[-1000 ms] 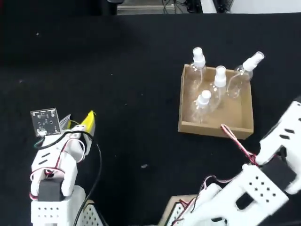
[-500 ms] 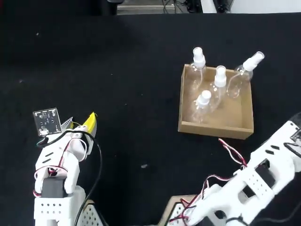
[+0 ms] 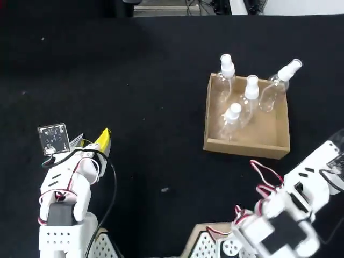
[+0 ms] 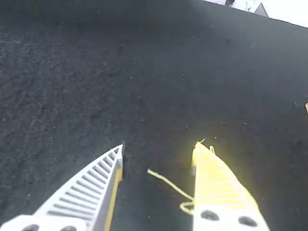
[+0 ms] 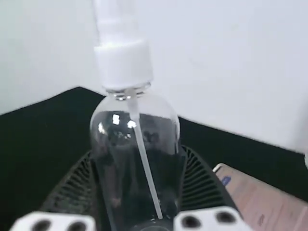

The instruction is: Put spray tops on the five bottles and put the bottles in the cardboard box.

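Note:
The cardboard box (image 3: 215, 144) sits right of the table's middle. Several clear bottles with white spray tops stand in it, among them one at the back left (image 3: 226, 71), one near the middle (image 3: 233, 119) and one leaning at the back right corner (image 3: 280, 80). My right gripper (image 5: 137, 185) is shut on another clear bottle (image 5: 134, 139), upright with a white spray top (image 5: 122, 60). The right arm (image 3: 301, 201) is at the front right, below the box. My left gripper (image 4: 159, 154) stands open over bare black cloth at the front left (image 3: 92, 141), holding nothing.
A small square circuit board is mounted on the left gripper. A tan board edge (image 5: 269, 204) shows past the held bottle. A loose yellow thread (image 4: 168, 185) hangs off the left gripper's yellow finger (image 4: 219, 187). A black cloth (image 3: 134, 80) covers the table.
The right arm has drawn back and down toward the front right corner, away from the box. The left arm shifted slightly, then stayed still.

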Motion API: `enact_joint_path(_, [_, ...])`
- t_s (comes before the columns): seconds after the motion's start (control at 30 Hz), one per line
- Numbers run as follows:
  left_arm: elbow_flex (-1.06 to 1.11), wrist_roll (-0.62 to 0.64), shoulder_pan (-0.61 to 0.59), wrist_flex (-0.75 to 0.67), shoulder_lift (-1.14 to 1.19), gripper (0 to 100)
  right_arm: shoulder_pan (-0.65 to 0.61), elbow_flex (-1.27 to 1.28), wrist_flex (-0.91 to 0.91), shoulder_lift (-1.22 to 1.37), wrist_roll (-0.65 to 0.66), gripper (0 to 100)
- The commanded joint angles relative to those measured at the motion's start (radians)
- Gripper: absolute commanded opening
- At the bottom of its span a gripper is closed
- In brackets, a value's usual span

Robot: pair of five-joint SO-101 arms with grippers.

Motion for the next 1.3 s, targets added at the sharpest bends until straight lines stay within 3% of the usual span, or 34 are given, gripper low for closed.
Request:
enact_joint_path(0.0, [-0.013, 0.003, 0.007, -0.02, -0.012, 21, 0.048, -0.127, -0.089, 0.143, -0.014, 1.2])
enact_joint_path(0.63, [-0.013, 0.003, 0.004, -0.028, -0.012, 21, 0.098, -0.452, -0.098, 0.565, -0.015, 1.1])
enact_joint_path(1.0, [-0.013, 0.003, 0.004, -0.028, -0.012, 21, 0.068, -0.516, -0.523, 0.837, -0.009, 1.2])
enact_joint_path(1.27, [-0.013, 0.003, 0.004, -0.028, -0.012, 21, 0.052, -0.516, -0.624, 0.957, -0.008, 1.2])
